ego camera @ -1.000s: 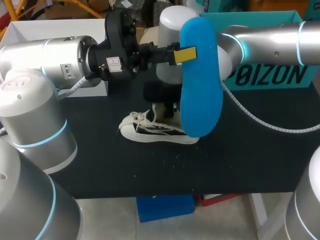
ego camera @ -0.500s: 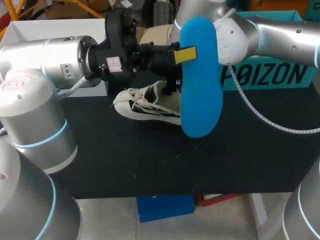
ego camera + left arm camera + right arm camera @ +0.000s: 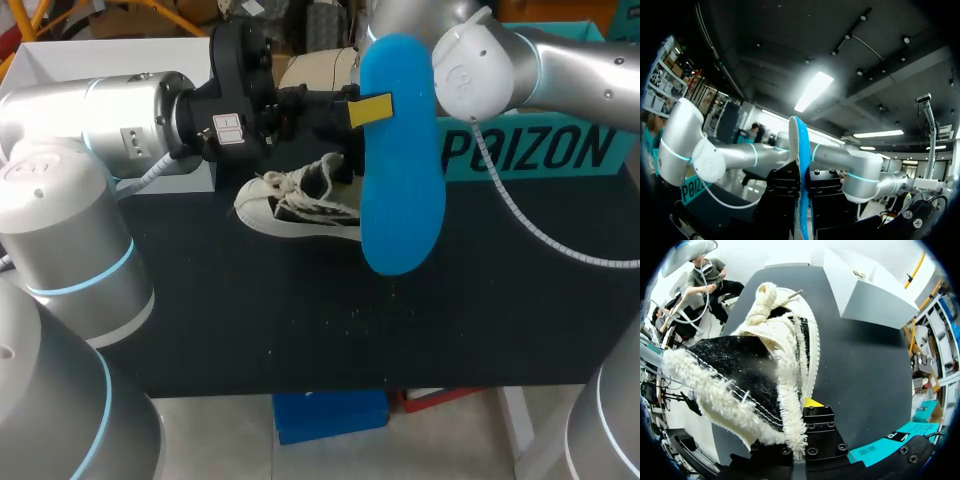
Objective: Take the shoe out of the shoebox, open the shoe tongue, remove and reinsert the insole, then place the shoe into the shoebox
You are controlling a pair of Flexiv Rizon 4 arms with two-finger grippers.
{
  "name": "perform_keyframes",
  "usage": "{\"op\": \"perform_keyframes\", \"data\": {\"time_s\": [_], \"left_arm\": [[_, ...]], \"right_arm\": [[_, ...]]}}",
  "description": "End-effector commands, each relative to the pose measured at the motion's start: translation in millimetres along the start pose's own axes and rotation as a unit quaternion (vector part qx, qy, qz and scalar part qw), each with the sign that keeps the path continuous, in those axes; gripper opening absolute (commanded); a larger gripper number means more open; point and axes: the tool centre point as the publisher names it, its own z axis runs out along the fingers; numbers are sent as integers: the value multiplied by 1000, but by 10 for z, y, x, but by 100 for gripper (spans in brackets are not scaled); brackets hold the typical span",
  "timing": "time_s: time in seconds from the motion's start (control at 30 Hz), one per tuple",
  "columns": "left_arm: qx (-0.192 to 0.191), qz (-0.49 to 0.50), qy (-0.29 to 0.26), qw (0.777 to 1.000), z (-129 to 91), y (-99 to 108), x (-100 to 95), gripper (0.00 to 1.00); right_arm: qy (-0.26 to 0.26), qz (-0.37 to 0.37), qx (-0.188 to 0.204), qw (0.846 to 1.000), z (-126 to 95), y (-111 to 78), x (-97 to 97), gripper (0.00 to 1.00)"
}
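The insole is coloured bright blue. The shoe is coloured black and cream. The table is coloured black.

1. The table is black and flat.
2. A white box sits on its back left corner.
3. A teal box sits along its back right side.
4. The two boxes are well apart.
5. Tiny pale specks dot the middle of the table.

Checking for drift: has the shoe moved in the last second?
Yes. The shoe has been lifted and shifted back.
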Motion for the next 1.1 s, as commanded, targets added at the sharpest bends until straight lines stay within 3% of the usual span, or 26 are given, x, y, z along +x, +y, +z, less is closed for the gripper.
{"op": "perform_keyframes", "data": {"time_s": [0.03, 0.23, 0.43, 0.67, 0.77, 1.1], "left_arm": [[0, 1, -2, 1000, 9, 12, 7, 0], [0, 1, -2, 1000, 9, 12, 7, 0], [0, 1, -2, 1000, 9, 12, 7, 0], [0, 1, -2, 1000, 9, 12, 7, 0], [0, 1, -2, 1000, 9, 12, 7, 0], [0, 1, -2, 1000, 9, 12, 7, 0]], "right_arm": [[0, 1, 0, 1000, -17, 8, 0, 0], [0, 1, 0, 1000, -17, 8, 0, 0], [-54, 45, 94, 993, -476, -133, -18, 0], [-109, 175, 145, 968, -798, -196, -10, 0], [-124, 227, 134, 957, -831, -181, -1, 0], [-148, 441, 34, 885, -680, -109, 35, 0]]}}
